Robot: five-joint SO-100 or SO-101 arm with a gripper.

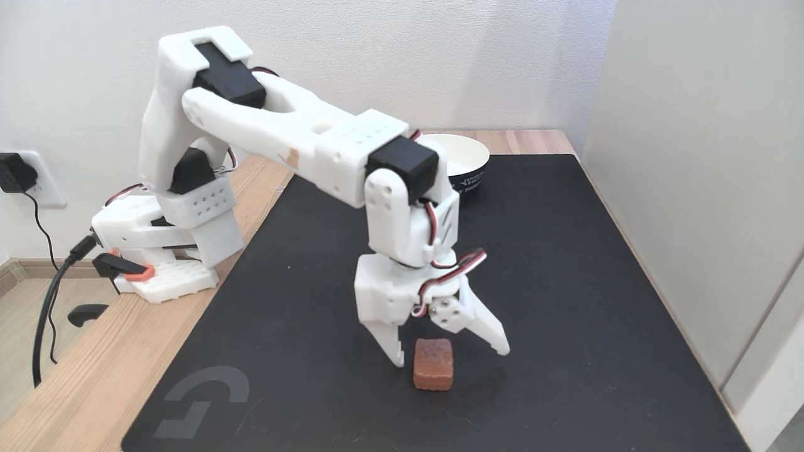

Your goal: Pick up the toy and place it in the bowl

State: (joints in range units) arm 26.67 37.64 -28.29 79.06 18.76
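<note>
Arm hides part of the bowl (pixel 468 164); spread claw (pixel 451 356) straddles toy (pixel 433 364)

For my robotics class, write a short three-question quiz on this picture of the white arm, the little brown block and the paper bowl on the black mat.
1. True or false: the claw is open, its fingers standing either side of the small reddish-brown bumpy-topped block.
2. Where does the round paper bowl, white inside and navy outside, sit?
A. at the mat's near edge
B. at the far end of the black mat, behind the arm
C. under the claw
3. Fill in: the block rests on the ____, not yet lifted.

Key
1. true
2. B
3. mat
</note>
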